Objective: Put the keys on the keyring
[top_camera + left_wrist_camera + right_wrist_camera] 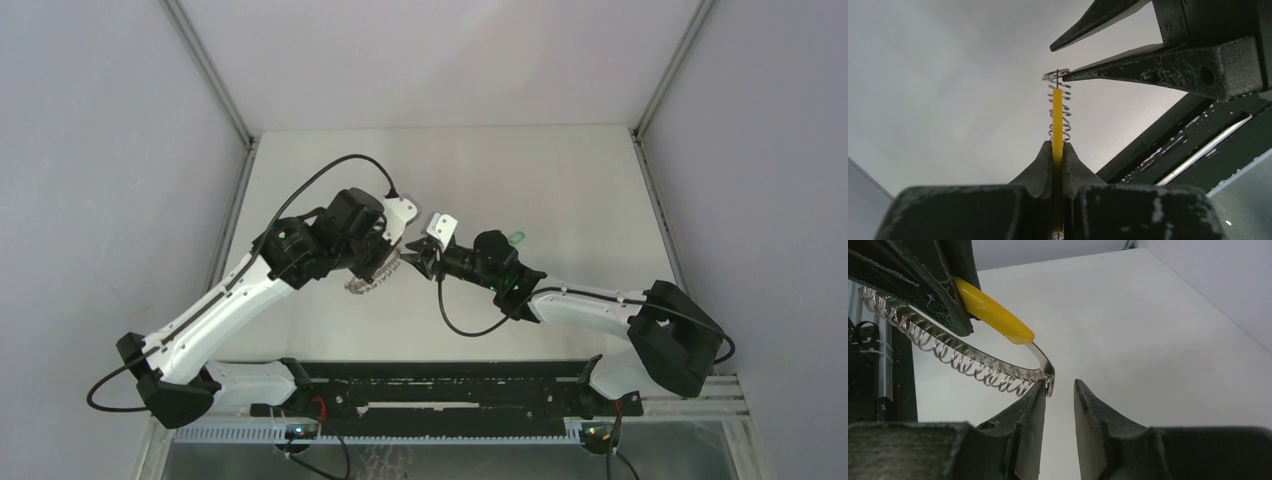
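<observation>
My left gripper (1058, 147) is shut on the yellow section of the keyring (1057, 115), holding it edge-on above the table. A wire coil (973, 367) runs along the ring's metal rim and ends in a small loop (1049, 386). My right gripper (1060, 384) is open at that end, its left fingertip (1040, 390) touching the loop, and nothing lies between the fingers. From above, both grippers meet mid-table around the keyring (372, 280). A green key head (516, 238) shows just beyond my right wrist.
The white table (560, 180) is bounded by grey walls with metal posts at the back corners. A black rail (450, 395) with the arm bases runs along the near edge. A black cable (470, 325) loops under my right arm.
</observation>
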